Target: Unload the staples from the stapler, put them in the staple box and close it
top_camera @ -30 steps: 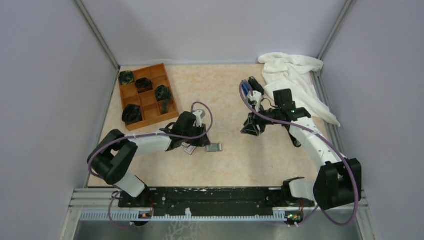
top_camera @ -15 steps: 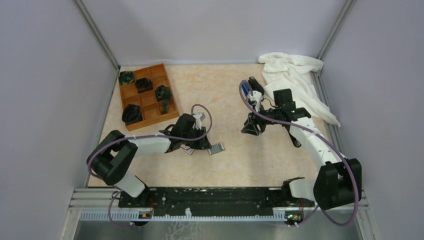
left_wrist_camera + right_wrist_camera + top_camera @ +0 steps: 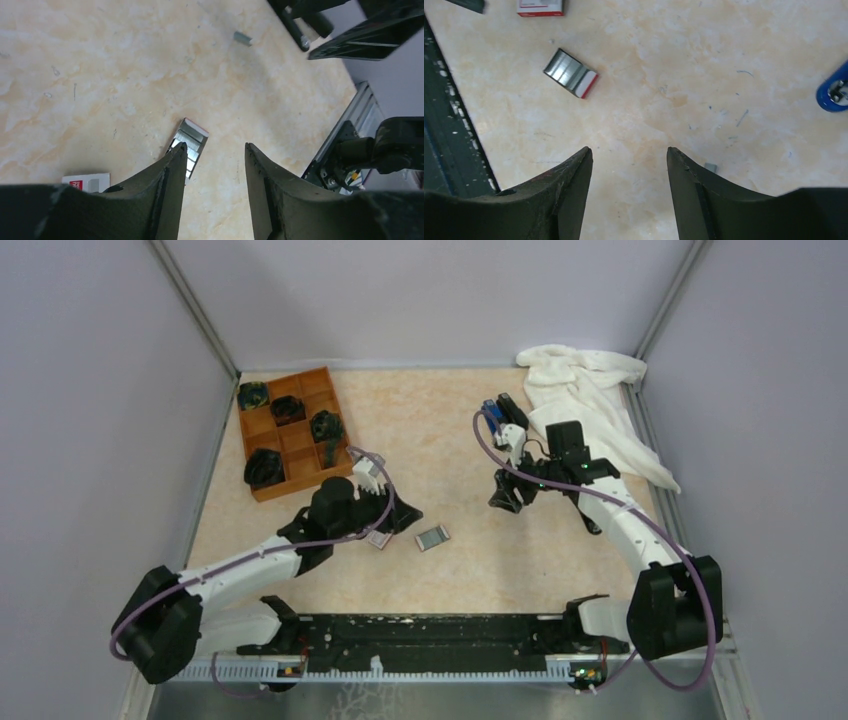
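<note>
A slim black stapler (image 3: 511,407) lies at the back right beside a blue stapler (image 3: 489,412), behind my right gripper (image 3: 503,498). A tiny grey strip of staples (image 3: 711,167) rests on the table by the right finger; the left wrist view shows it far off (image 3: 242,37). My right gripper (image 3: 629,150) is open over bare table. My left gripper (image 3: 406,524) (image 3: 215,147) is also open and empty, hovering just left of an open tray of staples (image 3: 190,145).
The staple tray (image 3: 432,537) and a white-and-red box (image 3: 378,538) lie mid-table. A wooden compartment tray (image 3: 262,419) holding dark objects stands back left. A white cloth (image 3: 590,390) is heaped back right. Another black item (image 3: 590,521) lies under the right arm.
Both grippers have opened wider. The left arm's elbow has swung down and back toward the near edge, the gripper staying near the staple tray. The right gripper has lowered slightly.
</note>
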Motion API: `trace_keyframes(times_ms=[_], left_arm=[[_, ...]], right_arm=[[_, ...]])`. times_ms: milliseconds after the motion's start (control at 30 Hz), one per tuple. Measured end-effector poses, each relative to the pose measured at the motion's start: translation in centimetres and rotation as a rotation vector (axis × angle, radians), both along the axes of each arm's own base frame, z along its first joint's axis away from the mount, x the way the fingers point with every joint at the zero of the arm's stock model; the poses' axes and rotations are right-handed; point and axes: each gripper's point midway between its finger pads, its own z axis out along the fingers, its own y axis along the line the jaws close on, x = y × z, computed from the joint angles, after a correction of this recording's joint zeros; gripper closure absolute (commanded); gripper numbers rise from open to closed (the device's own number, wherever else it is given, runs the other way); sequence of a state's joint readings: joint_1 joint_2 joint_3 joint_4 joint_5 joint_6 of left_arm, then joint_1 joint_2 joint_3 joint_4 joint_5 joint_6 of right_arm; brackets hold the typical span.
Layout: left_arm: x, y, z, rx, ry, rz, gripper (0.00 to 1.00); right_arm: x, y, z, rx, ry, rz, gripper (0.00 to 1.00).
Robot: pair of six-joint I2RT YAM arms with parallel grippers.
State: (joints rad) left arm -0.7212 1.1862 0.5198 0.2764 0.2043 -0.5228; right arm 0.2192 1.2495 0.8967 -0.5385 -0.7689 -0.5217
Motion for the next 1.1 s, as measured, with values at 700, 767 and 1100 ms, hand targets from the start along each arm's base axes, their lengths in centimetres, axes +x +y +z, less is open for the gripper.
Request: trace_keyframes(times_ms=[700,767,1100], left_arm=[[-3.4,1.5,3.9,-0.308,-0.268,-0.049,0.17],[-3.5,1.6,3.9,-0.311,-0.271,-0.052,0.17],[-3.9,1.6,3.5,-0.312,-0.267,-0.066,0.18]], right_arm=[[4.5,-8.5,-10.4,-0.514,0.126,-0.299,0.57],[4.6,-8.7,-10.4,-0.517,0.128,-0.304,0.57],[4.9,-8.5,-11.4,-0.526,0.166,-0.276,0.6]])
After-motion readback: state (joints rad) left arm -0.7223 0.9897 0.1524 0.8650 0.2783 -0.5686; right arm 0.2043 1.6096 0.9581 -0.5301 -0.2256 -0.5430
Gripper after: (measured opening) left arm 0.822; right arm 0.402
